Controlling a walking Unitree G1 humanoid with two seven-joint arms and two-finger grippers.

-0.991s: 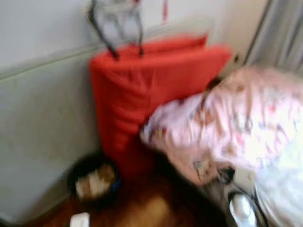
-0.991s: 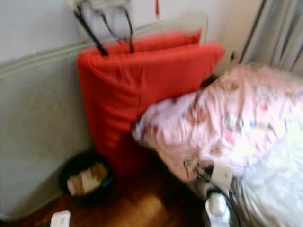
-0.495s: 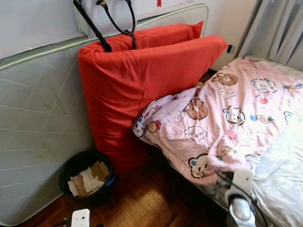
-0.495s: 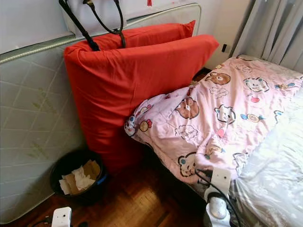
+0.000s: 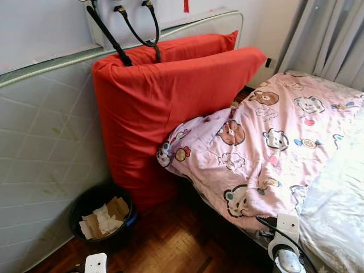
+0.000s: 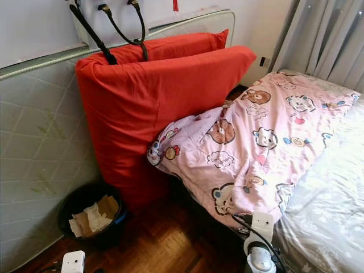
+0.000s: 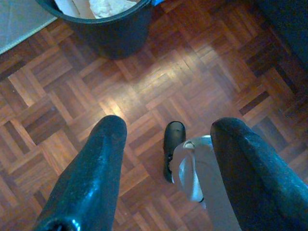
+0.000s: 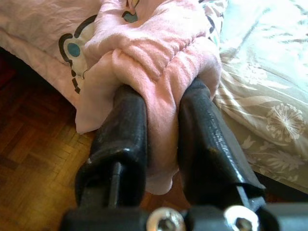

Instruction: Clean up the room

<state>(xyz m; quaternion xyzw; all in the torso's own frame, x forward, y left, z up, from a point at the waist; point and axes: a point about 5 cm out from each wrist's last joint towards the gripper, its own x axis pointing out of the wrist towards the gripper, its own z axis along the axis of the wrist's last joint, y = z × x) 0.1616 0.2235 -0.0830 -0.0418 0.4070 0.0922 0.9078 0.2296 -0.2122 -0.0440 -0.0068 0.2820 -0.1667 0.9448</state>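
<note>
Pink cartoon-bear blanket lies crumpled over the near-left part of the bed, its rumpled edge hanging off the bed's side above the floor. In the right wrist view, the right gripper has its two black fingers pinched on a thick fold of that blanket's corner, the fabric bunched up between them and spilling over their tips. In the head views the right arm's wrist sits low at the near right, just at the blanket's lower edge. Under and to the right of the blanket lies a pale grey-green floral bedsheet, touching the blanket along its right side.

The left gripper hangs over the brown parquet wood floor, its fingers spread well apart with nothing between them.

To the left of the bed, a big red cushion stands upright, leaning on a pale quilted mattress that is propped against the far wall. The blanket's left edge touches the cushion's lower front. Black straps hang down over the cushion's top. On the floor at the near left, just beside the cushion's base and the mattress, stands a round black bin holding crumpled paper and cardboard scraps. Grey curtains hang at the far right.
</note>
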